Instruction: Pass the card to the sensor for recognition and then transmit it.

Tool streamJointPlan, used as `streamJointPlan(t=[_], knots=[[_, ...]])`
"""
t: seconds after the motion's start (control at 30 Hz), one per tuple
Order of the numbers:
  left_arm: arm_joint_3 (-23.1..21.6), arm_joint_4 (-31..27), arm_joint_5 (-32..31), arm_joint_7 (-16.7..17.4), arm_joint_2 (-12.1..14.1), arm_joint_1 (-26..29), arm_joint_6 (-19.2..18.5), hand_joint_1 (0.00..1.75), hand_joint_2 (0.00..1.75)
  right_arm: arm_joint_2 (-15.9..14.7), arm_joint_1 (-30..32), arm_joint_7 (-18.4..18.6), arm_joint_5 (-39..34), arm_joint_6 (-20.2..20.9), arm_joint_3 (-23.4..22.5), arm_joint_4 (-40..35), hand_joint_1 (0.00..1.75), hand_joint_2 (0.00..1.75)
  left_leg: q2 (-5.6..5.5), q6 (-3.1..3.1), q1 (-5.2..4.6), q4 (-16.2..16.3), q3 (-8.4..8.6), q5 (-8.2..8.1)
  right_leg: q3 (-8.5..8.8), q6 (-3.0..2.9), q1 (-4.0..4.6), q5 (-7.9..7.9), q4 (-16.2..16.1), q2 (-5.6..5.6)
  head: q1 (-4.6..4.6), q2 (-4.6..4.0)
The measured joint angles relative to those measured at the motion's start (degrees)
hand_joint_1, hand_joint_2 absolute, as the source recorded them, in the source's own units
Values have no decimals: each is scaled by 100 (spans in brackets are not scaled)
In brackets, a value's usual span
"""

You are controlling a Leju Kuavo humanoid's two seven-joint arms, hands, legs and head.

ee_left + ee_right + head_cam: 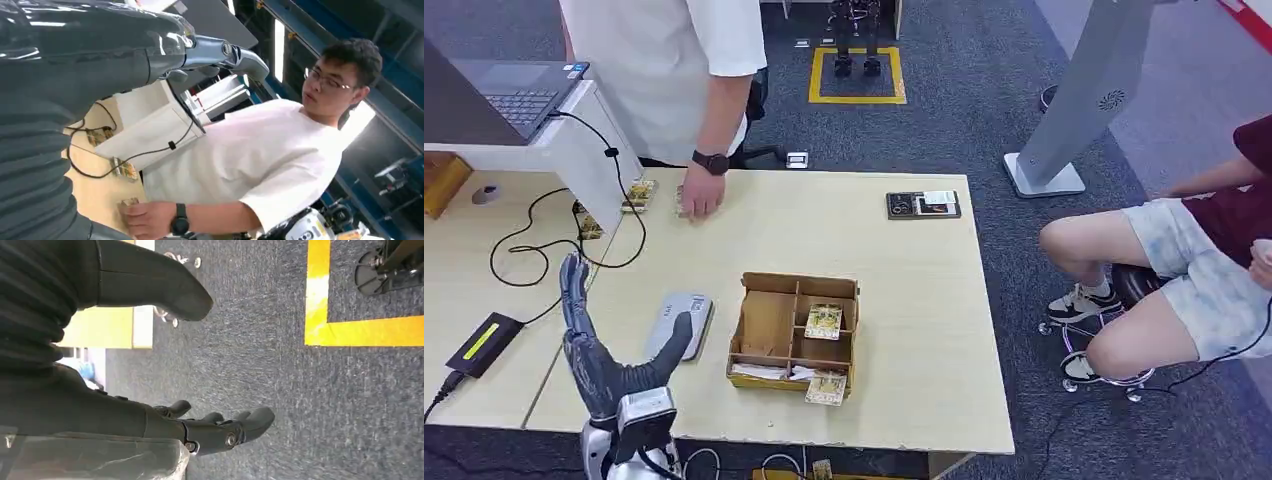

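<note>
Pre-grasp step: left hand (599,345), fingers spread and empty, raised near the surface's (904,300) front-left edge beside the grey sensor (680,322); next move likely requires reaching a card (823,321) in the cardboard tray (764,325).

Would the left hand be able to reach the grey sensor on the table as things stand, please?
Probably yes. The left hand is raised and open right beside the grey sensor, its thumb already over the sensor's edge, with nothing lying between them. The cardboard box sits off to the other side.
</note>
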Motion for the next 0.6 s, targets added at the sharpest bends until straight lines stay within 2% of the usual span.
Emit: streamJointPlan(t=[0.23, 0.6], knots=[[112, -324, 120, -57, -70, 330, 2, 0, 175, 166, 36, 4, 7, 88, -103, -293, 0, 175, 0, 0, 0, 0, 0, 0, 0, 0, 0, 0, 0, -2, -2, 0], [114, -462, 53, 15, -68, 583, 2, 0, 175, 414, 75, 57, 22, 326, -221, -726, 0, 175, 0, 0, 0, 0, 1, 0, -1, 0, 0, 0, 0, -2, 0, 0]])
